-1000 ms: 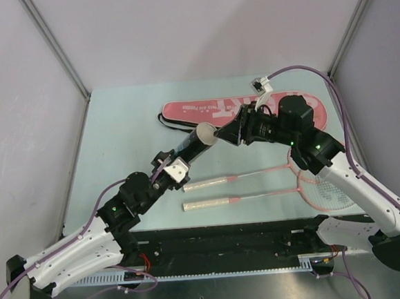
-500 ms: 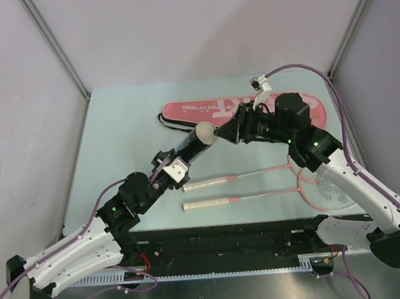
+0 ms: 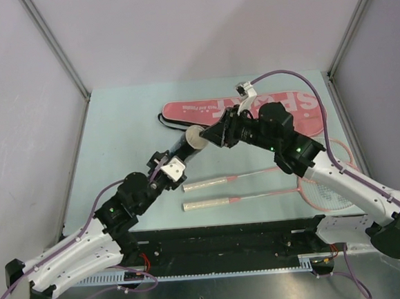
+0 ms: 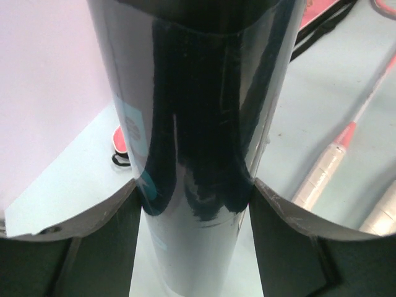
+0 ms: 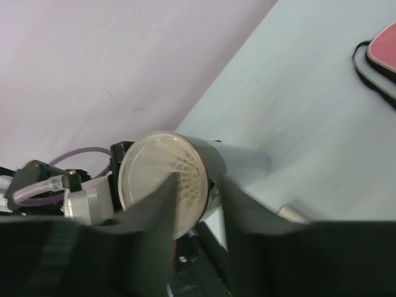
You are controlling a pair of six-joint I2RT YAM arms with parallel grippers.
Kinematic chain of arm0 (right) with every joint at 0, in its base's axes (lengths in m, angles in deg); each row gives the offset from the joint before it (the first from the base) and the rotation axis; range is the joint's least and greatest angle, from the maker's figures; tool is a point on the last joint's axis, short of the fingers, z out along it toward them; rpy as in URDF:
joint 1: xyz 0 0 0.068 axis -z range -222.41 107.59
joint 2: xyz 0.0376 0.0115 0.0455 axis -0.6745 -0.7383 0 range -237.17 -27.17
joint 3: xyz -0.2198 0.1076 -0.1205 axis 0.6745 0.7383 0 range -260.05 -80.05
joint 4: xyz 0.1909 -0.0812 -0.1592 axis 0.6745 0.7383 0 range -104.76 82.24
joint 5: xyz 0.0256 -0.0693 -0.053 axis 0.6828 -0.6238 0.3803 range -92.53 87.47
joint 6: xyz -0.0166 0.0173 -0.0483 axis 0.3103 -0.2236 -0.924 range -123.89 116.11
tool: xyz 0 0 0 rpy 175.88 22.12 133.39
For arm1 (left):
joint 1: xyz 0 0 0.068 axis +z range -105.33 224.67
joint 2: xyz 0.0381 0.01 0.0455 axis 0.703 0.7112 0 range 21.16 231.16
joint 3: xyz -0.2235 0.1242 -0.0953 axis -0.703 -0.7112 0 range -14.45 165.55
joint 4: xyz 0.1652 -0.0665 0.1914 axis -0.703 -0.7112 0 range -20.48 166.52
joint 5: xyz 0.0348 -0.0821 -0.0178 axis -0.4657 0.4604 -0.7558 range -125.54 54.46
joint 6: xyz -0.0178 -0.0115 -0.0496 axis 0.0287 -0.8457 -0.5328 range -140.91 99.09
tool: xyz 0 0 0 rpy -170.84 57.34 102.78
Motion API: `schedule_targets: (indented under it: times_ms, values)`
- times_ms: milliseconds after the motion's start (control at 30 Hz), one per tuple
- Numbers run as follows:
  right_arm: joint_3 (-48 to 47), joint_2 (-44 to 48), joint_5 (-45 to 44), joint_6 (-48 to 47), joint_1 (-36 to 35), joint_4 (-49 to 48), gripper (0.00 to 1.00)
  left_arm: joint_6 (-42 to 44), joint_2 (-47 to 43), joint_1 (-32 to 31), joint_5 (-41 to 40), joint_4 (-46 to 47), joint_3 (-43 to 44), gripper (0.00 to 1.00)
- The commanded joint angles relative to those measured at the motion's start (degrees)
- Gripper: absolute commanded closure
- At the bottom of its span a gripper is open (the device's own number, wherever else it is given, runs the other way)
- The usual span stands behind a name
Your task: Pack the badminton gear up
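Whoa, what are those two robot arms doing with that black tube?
The left gripper is holding the black tube up off the table, tilted toward the other arm. The right gripper is right at the tube's white cap, with its fingers at the cap's rim. Whether it has gripped the cap is hard to tell. The two pink rackets lie on the table, not yet in the pink bag behind them.

The bag (image 3: 183, 113) by the table's (image 3: 115, 128) far edge bears big white letters, upside down in the top view. They read "SPORT". Its smaller white line is too small to read.
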Motion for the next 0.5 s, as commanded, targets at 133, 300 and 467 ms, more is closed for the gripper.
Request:
schedule_targets:
  times_ms: [133, 300, 467]
  values:
    - [1.4, 2.7, 4.3, 0.5, 4.6, 2.2, 0.47, -0.1, -1.1, -1.4, 5.4, 10.0, 2.6, 0.97]
    - [-4.1, 5.5, 1.4, -4.4, 5.0, 10.3, 0.35, 0.4, -0.3, -1.4, 4.2, 10.0, 2.7, 0.98]
    - [-6.4, 5.1, 0.6, -6.4, 5.0, 12.1, 0.32, 0.3, 1.0, -1.4, 3.6, 9.8, 3.0, 0.98]
